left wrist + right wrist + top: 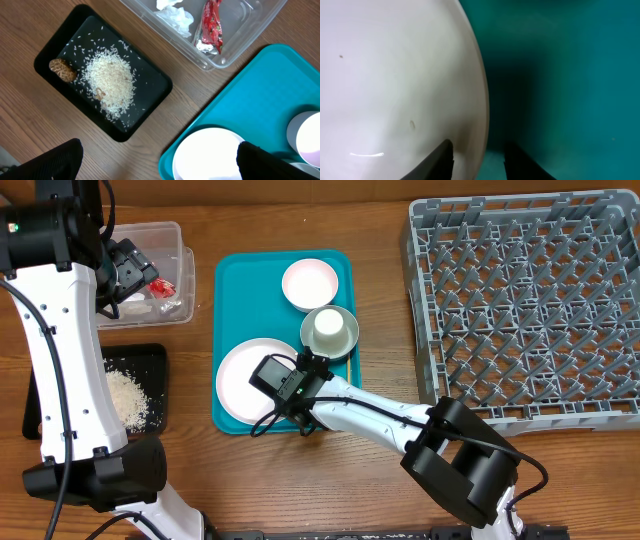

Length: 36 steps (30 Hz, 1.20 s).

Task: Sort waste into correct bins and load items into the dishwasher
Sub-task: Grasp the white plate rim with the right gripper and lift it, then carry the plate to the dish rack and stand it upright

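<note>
The white plate [245,380] lies at the front of the teal tray [230,280]. My right gripper [308,365] is low at the plate's right edge. In the right wrist view its fingers [477,150] straddle the plate [395,75] rim with a narrow gap, and teal shows beside the outer finger. A white bowl [309,283] and a grey bowl [348,340] holding a white cup [330,328] sit behind. My left gripper [125,270] is open and empty above the clear tub [170,240]. A thin wooden stick is in view on the teal tray, by the grey bowl.
The clear tub [240,45] holds napkins [175,15] and the red wrapper [210,25]. The black tray [150,95] holds rice [110,80] and a brown lump [62,70]. The grey dish rack [530,300] fills the right side, with nothing visible in it.
</note>
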Available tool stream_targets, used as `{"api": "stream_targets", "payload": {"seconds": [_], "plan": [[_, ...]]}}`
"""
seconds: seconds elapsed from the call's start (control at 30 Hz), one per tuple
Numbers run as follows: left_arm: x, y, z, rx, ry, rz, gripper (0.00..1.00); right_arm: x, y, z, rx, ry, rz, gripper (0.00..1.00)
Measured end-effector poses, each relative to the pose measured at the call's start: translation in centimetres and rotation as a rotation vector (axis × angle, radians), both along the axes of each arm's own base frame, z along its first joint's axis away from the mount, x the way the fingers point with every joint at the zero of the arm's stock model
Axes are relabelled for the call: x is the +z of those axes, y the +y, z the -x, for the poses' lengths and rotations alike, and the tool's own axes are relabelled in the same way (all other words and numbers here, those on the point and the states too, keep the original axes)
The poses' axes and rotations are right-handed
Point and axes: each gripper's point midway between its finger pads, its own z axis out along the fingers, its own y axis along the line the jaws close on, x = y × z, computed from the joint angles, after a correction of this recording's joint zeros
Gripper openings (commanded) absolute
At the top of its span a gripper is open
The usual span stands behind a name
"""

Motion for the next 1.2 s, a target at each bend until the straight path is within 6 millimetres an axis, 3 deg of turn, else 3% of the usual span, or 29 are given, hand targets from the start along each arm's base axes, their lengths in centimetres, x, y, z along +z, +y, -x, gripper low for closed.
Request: {"api": "stream_targets", "payload": {"seconds": [0.27, 0.5, 0.73, 0.83, 0.97, 1.1, 1.2], "plan": [[0.0, 0.0, 0.0, 0.0, 0.0, 0.0, 1.0, 0.8, -0.4, 0.3, -0.006, 0.035, 0.046, 0.04], [0.0, 0.0, 0.0, 0.0, 0.0, 0.0, 1.0, 4.0, 0.6, -1.0, -0.016, 0.019, 0.028, 0.04], [0.0, 0.0, 0.0, 0.0, 0.0, 0.0, 1.0, 6.4, -0.5, -2.1, 0.017, 0.028, 0.057, 0.04], [0.0, 0.0, 0.0, 0.0, 0.0, 0.0, 1.0, 8.3, -2.0, -3.6, 0.02, 0.014, 0.054, 0.04], [0.0, 0.0, 0.0, 0.0, 0.0, 0.0, 1.0, 13.6, -5.3, -6.9, 0.001, -0.065, 0.006, 0.04], [0.0, 0.0, 0.0, 0.0, 0.0, 0.0, 1.0, 19.9, -10.6, -10.6, -0.062, -0.198, -0.053, 0.04], [0.0, 0.0, 0.0, 0.0, 0.0, 0.0, 1.0, 23.8, -15.9, -13.2, -0.132, -0.313, -0.057, 0.04]]}}
